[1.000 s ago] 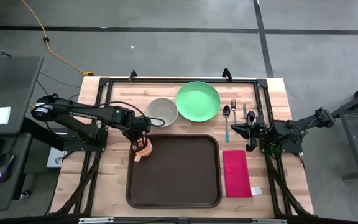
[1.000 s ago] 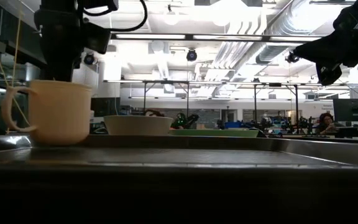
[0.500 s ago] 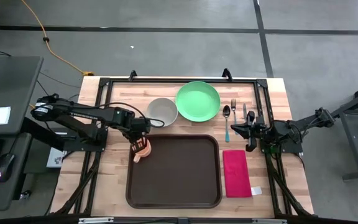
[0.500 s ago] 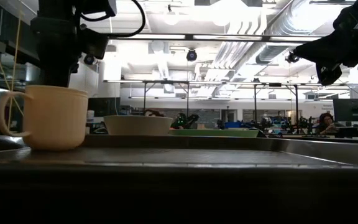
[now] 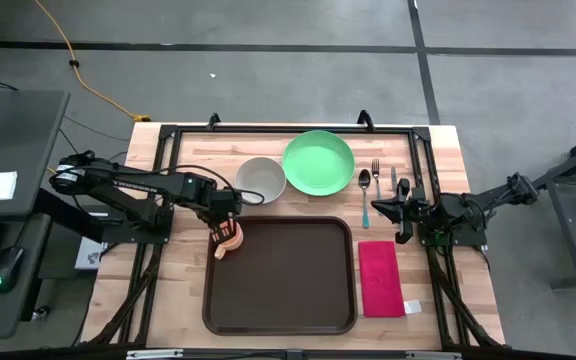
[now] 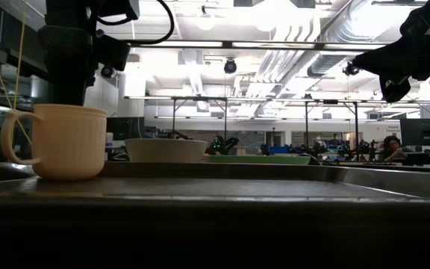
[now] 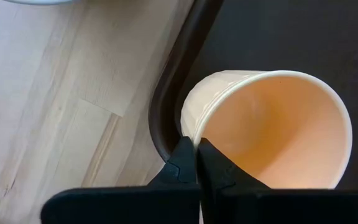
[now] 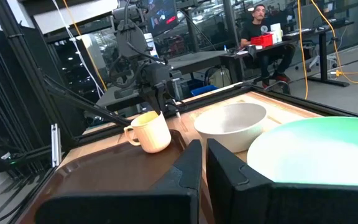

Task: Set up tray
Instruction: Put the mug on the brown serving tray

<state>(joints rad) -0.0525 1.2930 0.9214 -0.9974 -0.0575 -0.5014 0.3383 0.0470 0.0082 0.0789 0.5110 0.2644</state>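
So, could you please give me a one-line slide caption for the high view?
Left end effector sets a mug in the tray corner; bowl, green plate wait.

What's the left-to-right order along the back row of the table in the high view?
Bowl → green plate → spoon → fork → knife.

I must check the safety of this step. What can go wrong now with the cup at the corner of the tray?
1. The left gripper pinches only the thin rim of the cup; lifting away before it opens fully could tip the cup.
2. The cup stands close to the raised rim of the tray, in its corner; a sideways drag could push it over the edge.
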